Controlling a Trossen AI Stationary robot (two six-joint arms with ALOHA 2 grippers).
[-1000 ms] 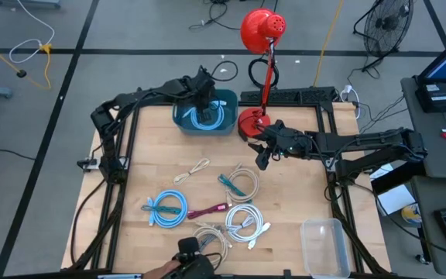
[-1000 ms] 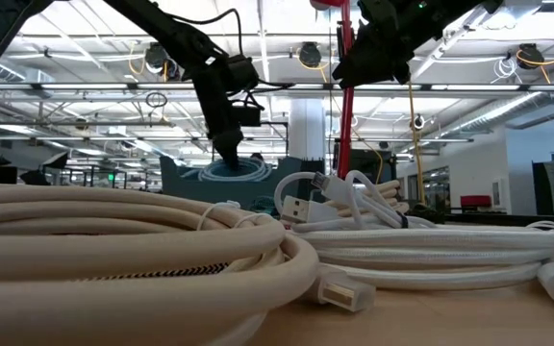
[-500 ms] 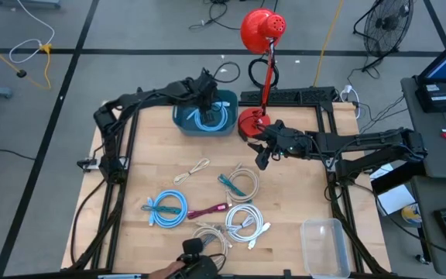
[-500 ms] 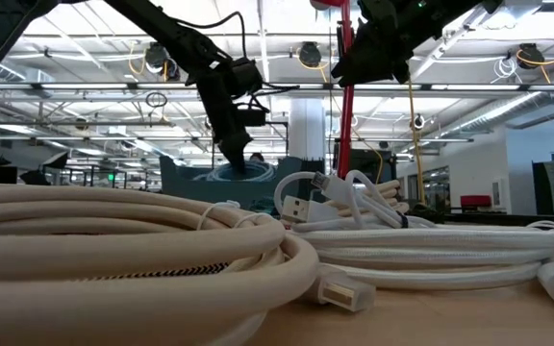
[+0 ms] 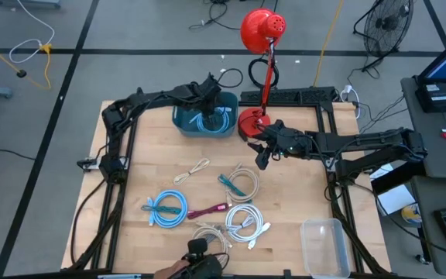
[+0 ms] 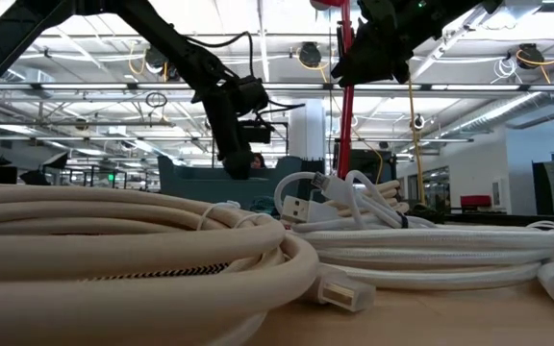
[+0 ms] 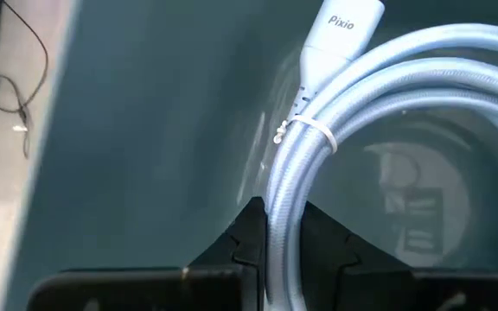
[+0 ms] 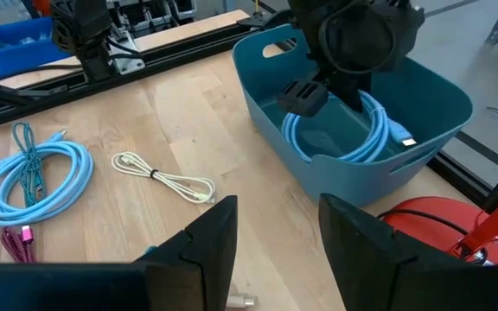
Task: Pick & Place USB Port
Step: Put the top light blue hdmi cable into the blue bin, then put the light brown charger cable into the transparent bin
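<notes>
With the left hand (image 7: 271, 250) down inside the teal bin (image 5: 184, 120) at the worktop's far edge, nipped shut on the light blue USB cable (image 7: 379, 95), it should part its fingers only once the coil rests on the bin floor, while the right hand (image 5: 263, 159) waits open.

A coiled light-blue USB cable (image 8: 353, 134), cinched with a white tie, lies inside the teal bin (image 8: 439, 104) at the table's far edge, its white plug marked "Pixio" uppermost
</notes>
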